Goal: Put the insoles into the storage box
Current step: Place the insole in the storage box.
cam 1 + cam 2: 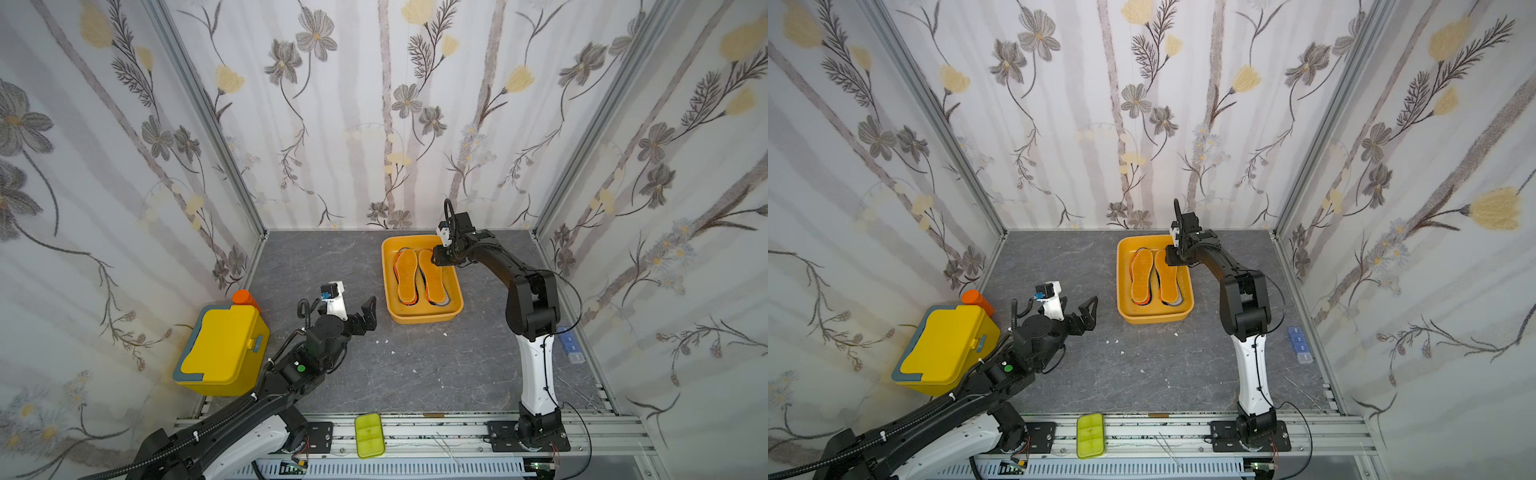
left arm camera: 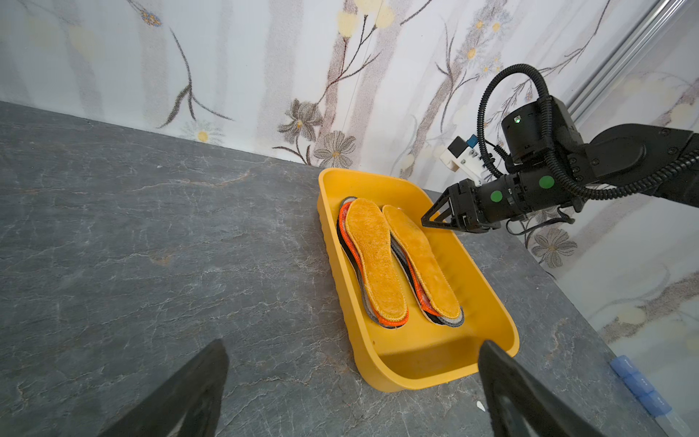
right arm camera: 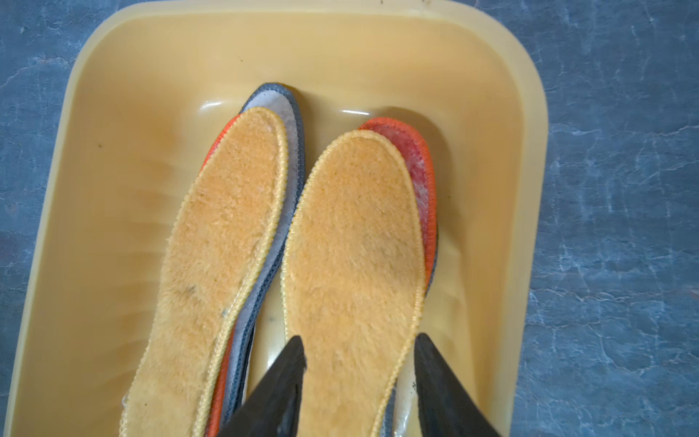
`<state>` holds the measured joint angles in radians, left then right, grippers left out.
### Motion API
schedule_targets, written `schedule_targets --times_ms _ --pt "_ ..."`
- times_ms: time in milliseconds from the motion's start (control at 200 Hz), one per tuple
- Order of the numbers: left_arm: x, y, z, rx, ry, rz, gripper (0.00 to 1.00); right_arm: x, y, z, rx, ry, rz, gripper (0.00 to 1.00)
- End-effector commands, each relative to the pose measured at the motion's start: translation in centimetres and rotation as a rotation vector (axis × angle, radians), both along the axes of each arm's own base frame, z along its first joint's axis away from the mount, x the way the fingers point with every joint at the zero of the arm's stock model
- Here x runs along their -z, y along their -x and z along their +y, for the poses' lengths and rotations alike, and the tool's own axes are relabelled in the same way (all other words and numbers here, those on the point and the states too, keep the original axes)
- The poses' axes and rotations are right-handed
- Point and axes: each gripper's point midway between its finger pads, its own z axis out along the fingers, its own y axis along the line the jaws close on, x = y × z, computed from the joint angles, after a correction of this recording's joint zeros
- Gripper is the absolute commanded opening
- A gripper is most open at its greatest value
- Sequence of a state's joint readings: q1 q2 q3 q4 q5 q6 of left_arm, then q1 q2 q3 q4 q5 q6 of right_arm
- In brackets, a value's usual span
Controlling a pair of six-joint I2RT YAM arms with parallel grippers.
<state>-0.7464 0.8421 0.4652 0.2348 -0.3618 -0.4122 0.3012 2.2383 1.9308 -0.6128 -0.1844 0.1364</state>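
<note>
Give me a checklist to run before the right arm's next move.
1. Right gripper fingers apart: ok.
2. Its fingers lifted clear of the insole beneath them: cannot tell.
3. Top insoles lying flat inside the storage box: ok.
4. All eight in the two stacks: cannot tell, lower layers mostly hidden.
5. No insole lying on the table: ok.
6. Left gripper open, empty and away from the box: ok.

The storage box (image 1: 419,318) sits on the table (image 1: 415,374), far and right of centre. In it lie the insoles (image 1: 407,274), in two stacks side by side. At the left edge stands a lidded box (image 1: 224,349) with a canister (image 1: 245,298) just behind it, and a small tray (image 1: 369,434) rests on the near rail (image 1: 449,430).
</note>
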Motion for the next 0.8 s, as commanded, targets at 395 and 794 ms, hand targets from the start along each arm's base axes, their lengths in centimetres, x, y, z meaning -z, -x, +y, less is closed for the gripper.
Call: schedule_targets --times_ms 395,794 --pt "-0.6 -1.2 3.3 -0.178 -0.049 -0.008 1.0 -12.8 2.1 0.7 -0.067 -0.155 -0.238 0.62" --pt "-1.0 -3.9 8.9 -0.34 -0.189 -0.05 1.0 -20.1 7.4 -10.0 0.144 -0.132 -0.564 1.0"
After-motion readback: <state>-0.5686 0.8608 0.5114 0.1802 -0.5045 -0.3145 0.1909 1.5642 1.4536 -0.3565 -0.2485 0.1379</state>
